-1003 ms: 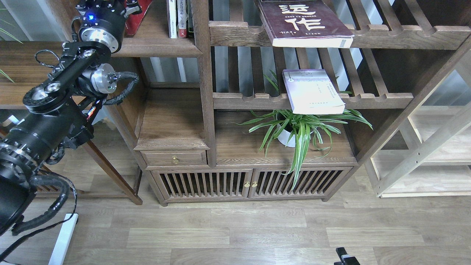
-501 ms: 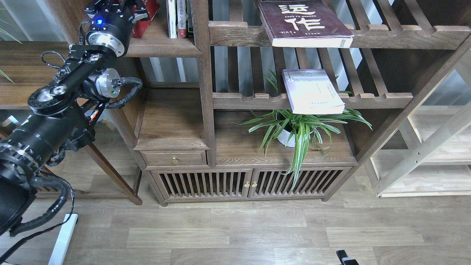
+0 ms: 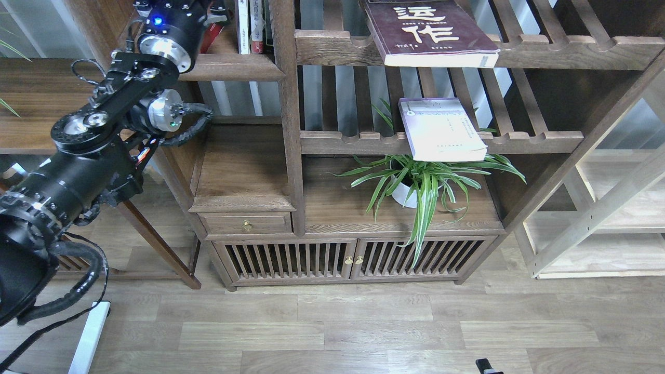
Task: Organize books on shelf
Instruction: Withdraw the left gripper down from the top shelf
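1. Big dark bookcase (image 3: 291, 156): fills most of the view. It has slat racks on the right, a drawer and slat doors w/ small gold knobs at the bottom.
2. My left arm (image 3: 78, 176): black, thick, comes in from the bottom left and goes up to the top left.
3. Shelf (image 3: 234, 65): flat dark brown board w/ a round front edge, top left of the bookcase.
4. Light wood frame (image 3: 597, 218): stands on the right, next to the bookcase.
5. Maroon book (image 3: 428, 31): lies flat on the top slat rack, sticking out over the front rail. Big white Chinese letters 运作 on the cover. Small words under them are too tiny to read.
6. Pale book (image 3: 441, 130): lavender-white, lies flat on the lower slat rack, also sticking out over the front. Its small print can't be read.
7. Green plant (image 3: 426, 179) in a white pot: sits under the pale book.
8. Left gripper (image 3: 215, 13): at the top edge, over the shelf, a blue light on the wrist. It's by the red book (image 3: 208, 39); only a small bit of red shows. Fingers mostly cut off, so can't tell if it's open or holding the book.
9. Slim books (image 3: 252, 26): stand upright on the shelf, just right of the gripper. White and red spines, words too small to read.
10. Right gripper: only a tiny black bit at the bottom edge, can't tell more.
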